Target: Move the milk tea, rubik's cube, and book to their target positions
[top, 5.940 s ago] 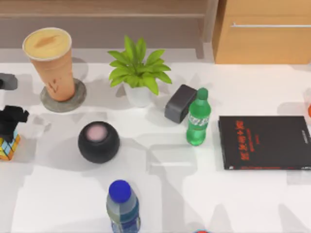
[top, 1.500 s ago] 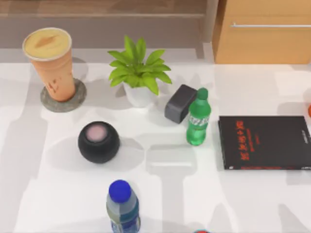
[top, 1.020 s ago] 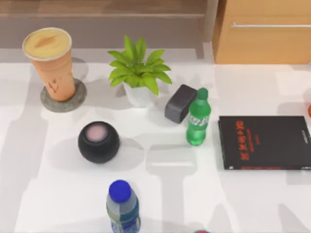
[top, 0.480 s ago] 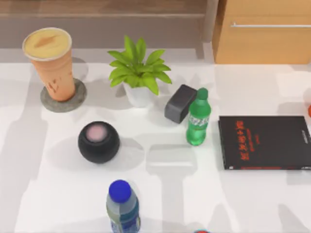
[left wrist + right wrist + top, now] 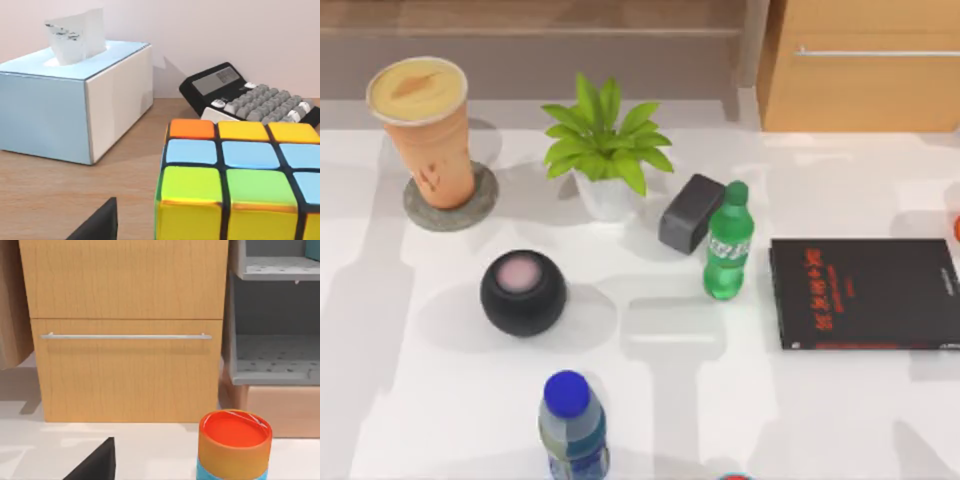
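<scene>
The milk tea, a tall orange-brown cup with a creamy top, stands upright on a round grey coaster at the table's back left. The rubik's cube rests on a wooden surface right in front of my left wrist camera. A black finger of my left gripper sits beside it, with a strip of wood showing between them. A black finger of my right gripper hangs over the white table, near an orange-topped can. The black book lies on the white table.
On the table stand a potted plant, grey box, green bottle, black speaker, blue-capped bottle and thin black book. A tissue box and calculator flank the cube. A wooden drawer cabinet faces the right arm.
The left gripper and the cube, at the top view's left edge 5.9 s ago, have left that view. Over the last 1.5 s only faint shadows shift.
</scene>
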You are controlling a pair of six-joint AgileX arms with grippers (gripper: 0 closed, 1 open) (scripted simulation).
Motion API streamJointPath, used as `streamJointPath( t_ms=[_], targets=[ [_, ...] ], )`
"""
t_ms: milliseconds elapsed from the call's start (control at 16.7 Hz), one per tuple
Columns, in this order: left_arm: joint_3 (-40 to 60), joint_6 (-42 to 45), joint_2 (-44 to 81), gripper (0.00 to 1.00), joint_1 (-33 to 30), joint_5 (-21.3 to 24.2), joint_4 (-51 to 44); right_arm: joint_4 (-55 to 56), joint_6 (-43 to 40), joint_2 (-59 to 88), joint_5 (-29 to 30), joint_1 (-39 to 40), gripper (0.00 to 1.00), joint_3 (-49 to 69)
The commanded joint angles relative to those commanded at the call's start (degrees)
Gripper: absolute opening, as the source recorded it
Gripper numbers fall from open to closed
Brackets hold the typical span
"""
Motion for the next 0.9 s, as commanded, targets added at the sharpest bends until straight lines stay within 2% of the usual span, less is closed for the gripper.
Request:
streamJointPath(
  t_ms=[240, 420, 660, 900],
  targets=[
    [-0.4, 0.0, -0.2, 1.00, -0.1, 0.0, -0.2, 0.0, 0.0, 0.0, 0.0, 0.0, 1.00, 0.0],
    [-5.6, 0.0, -5.2, 1.00, -0.3, 0.1, -0.7, 0.0, 0.0, 0.0, 0.0, 0.0, 1.00, 0.0],
    [-18.9, -0.1, -19.2, 1.00, -0.2, -0.1, -1.5, 0.0, 0.0, 0.0, 0.0, 0.0, 1.00, 0.0],
    [-37.7, -0.2, -39.9, 1.00, 0.1, -0.5, -2.6, 0.0, 0.0, 0.0, 0.0, 0.0, 1.00, 0.0]
  ],
)
